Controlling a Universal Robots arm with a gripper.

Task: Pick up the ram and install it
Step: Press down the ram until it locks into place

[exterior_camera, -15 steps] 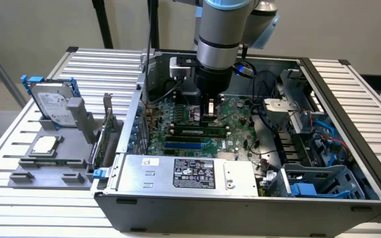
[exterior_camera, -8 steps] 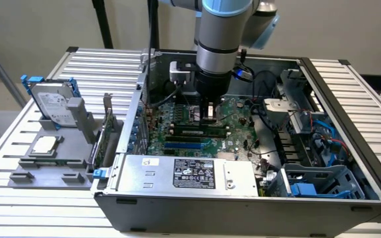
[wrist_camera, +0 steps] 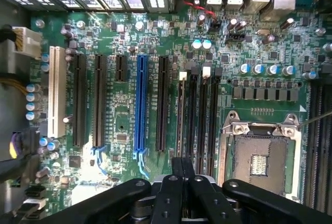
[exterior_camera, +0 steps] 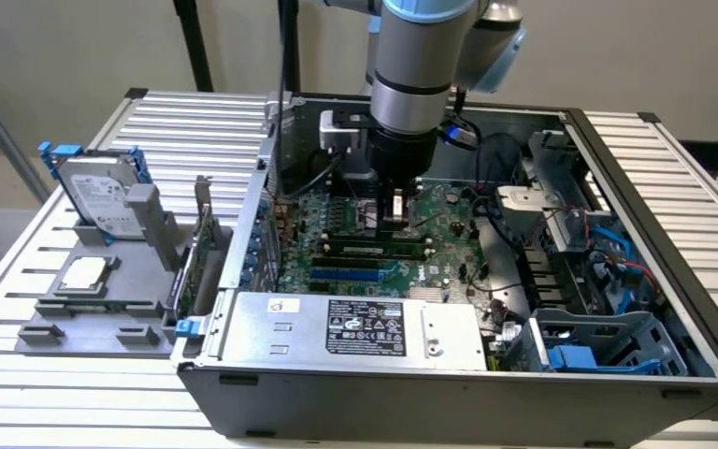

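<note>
Ram as a thin green strip, standing in a memory slot on the motherboard, inside the open computer case. Gripper low over the motherboard, fingers pressed together above the narrow black slots beside the processor socket, right by the ram.

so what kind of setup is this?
Looks like a PC-assembly test bench: an open computer case on a slatted metal table, motherboard exposed, and a hard drive standing in a grey parts fixture alongside.
</note>
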